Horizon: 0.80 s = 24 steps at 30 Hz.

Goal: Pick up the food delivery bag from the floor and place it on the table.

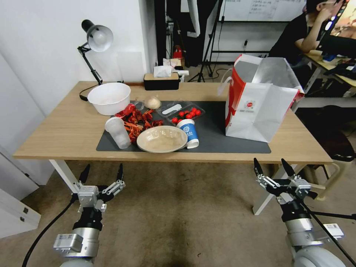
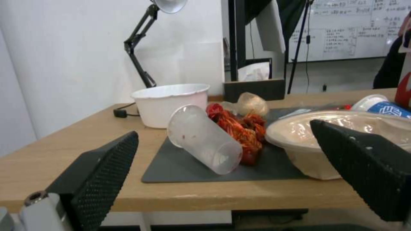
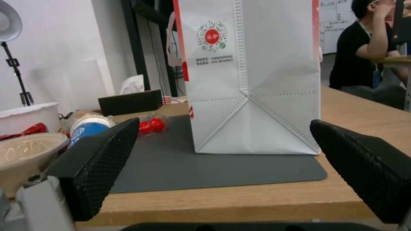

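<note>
We see the big boxy white paper delivery bag w/ red sides & foil lining (image 1: 259,104) standing upright on the right end of the long light-wood table (image 1: 66,129), long axis vertical, mouth open upward, red round logo facing us. Tomatoes sit in a clear tray (image 1: 185,112). Left gripper (image 1: 102,174) & right gripper (image 1: 274,168) hang spread, empty, over the carpet near the table's near edge.

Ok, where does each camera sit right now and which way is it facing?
Head view: high up, looking down at the table and bag; left gripper and right gripper both open, at about table height.
Left wrist view: at table-edge height, facing the tipped cup between its fingers.
Right wrist view: same height, facing the bag.
Both wrist views share the mat.
</note>
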### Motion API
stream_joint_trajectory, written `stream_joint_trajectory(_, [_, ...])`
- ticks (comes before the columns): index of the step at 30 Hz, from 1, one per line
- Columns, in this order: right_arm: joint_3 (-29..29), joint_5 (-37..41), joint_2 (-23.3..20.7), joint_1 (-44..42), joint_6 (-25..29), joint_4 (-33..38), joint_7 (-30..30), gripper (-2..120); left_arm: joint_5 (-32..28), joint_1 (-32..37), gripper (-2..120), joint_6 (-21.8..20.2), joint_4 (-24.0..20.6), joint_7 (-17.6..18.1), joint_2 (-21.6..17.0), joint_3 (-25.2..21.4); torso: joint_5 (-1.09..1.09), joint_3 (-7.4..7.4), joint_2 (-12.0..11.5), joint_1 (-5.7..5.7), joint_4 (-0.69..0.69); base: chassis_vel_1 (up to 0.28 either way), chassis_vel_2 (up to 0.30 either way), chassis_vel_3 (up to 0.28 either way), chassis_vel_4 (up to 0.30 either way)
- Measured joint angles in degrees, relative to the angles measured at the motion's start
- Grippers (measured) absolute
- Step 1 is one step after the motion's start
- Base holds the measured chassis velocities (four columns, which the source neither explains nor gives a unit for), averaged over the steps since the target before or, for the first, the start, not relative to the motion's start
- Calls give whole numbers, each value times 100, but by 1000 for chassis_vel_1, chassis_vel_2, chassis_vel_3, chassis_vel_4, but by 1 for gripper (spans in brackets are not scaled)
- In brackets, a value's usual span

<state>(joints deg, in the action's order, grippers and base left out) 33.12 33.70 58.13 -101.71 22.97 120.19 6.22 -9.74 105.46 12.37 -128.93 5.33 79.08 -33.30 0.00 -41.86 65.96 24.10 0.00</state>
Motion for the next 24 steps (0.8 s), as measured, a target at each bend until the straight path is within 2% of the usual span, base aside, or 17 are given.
stream_joint_trajectory(24, [-34,-125,78,-46,-11,-41,-74,100,9,45,100,20,-95,62,10,-50,0,0,0,0,0,0,0,0,0])
